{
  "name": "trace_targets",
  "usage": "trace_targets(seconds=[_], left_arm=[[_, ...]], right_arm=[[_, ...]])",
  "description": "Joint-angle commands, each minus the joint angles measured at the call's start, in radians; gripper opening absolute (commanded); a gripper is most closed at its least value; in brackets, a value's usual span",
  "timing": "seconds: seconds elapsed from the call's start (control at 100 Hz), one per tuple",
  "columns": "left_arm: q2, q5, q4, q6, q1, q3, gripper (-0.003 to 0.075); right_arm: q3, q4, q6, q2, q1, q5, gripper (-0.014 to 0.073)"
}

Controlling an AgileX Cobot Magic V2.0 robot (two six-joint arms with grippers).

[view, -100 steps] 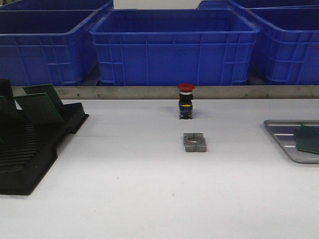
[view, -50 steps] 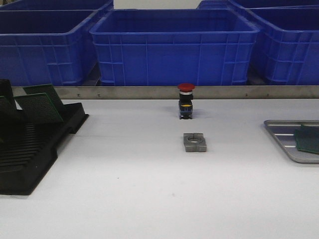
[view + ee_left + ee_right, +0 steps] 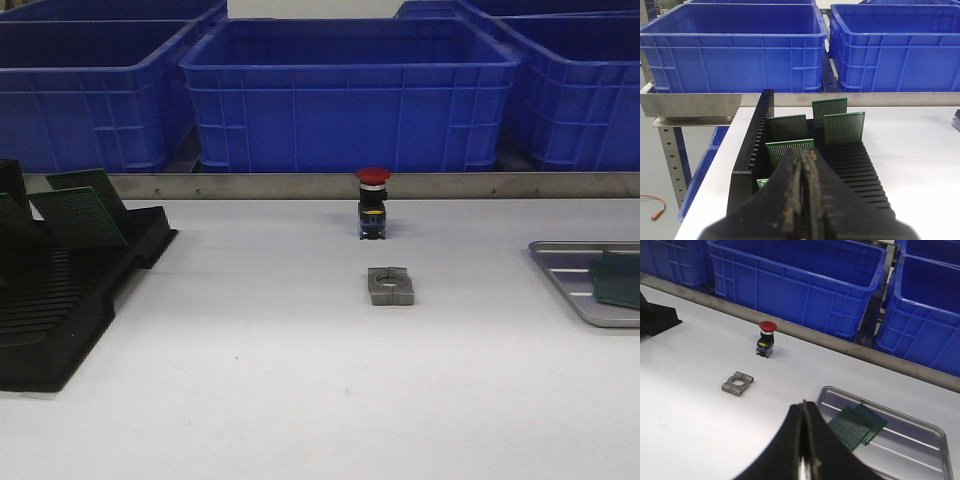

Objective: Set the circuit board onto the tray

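The silver tray [image 3: 560, 262] lies at the table's right edge. A green circuit board [image 3: 617, 280] lies on it. In the right wrist view the tray [image 3: 920, 452] holds two overlapping green boards [image 3: 852, 426]. My right gripper [image 3: 804, 405] is shut and empty, hanging above the table just beside the tray's near-left corner. The black slotted rack [image 3: 70, 300] at the left holds several upright green boards [image 3: 844, 127]. My left gripper [image 3: 804, 155] is shut and empty, above the rack's near end and close to the nearest board [image 3: 785, 149]. Neither gripper shows in the front view.
A red-capped push button [image 3: 373, 203] stands mid-table, with a grey metal clamp block [image 3: 390, 286] in front of it. Blue plastic bins [image 3: 350, 95] line a metal rail behind the table. The table's left edge drops off beside the rack.
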Motion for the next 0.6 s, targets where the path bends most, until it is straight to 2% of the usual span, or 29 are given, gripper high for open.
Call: trace_targets(seconds=[0.0, 0.05, 0.12, 0.24, 0.29, 0.34, 0.4, 0.59], left_arm=[[-0.030, -0.079, 0.000, -0.012, -0.005, 0.049, -0.0020], [-0.030, -0.079, 0.000, -0.012, -0.005, 0.049, -0.0020], [-0.030, -0.079, 0.000, -0.012, -0.005, 0.049, -0.0020], [-0.030, -0.079, 0.000, -0.012, -0.005, 0.049, -0.0020], [-0.030, -0.079, 0.000, -0.012, -0.005, 0.049, -0.0020], [-0.030, -0.079, 0.000, -0.012, -0.005, 0.049, -0.0020], [-0.030, -0.079, 0.000, -0.012, -0.005, 0.049, -0.0020], [-0.030, -0.079, 0.000, -0.012, -0.005, 0.049, -0.0020]], right_arm=[[-0.005, -0.011, -0.006, 0.011, -0.001, -0.128, -0.0061], [0.014, -0.040, 0.004, 0.011, -0.008, -0.179, -0.0061], [0.043, -0.100, 0.085, 0.011, -0.025, -0.271, -0.0061], [0.092, -0.293, 0.353, 0.011, -0.079, -0.402, -0.0061], [0.110, -0.358, 0.486, 0.011, -0.108, -0.414, -0.0061], [0.131, -0.410, 0.563, 0.011, -0.135, -0.417, -0.0061], [0.163, -0.447, 0.599, 0.006, -0.163, -0.432, -0.0061], [0.311, -0.449, 0.610, -0.104, -0.186, -0.563, -0.0061]])
